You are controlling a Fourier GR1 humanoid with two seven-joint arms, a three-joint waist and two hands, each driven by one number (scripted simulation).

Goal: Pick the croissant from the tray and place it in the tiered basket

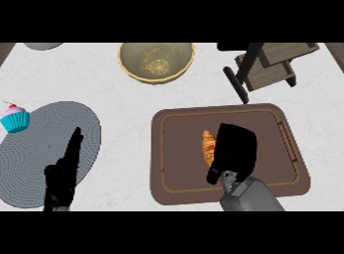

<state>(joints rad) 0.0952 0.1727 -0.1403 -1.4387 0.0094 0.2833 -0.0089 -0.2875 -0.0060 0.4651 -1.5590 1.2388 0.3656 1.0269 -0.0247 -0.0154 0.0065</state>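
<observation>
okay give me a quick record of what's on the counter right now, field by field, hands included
tray: brown tray, right of centre on the counter
croissant: croissant lies on the tray, partly hidden by the right hand
right hand: right hand over the tray, against the croissant; grasp not discernible
left hand: left hand open, fingers straight, over the grey placemat
bowl: bowl at the far edge, centre
cupcake: cupcake at the left
wooden rack: wooden rack far right
</observation>
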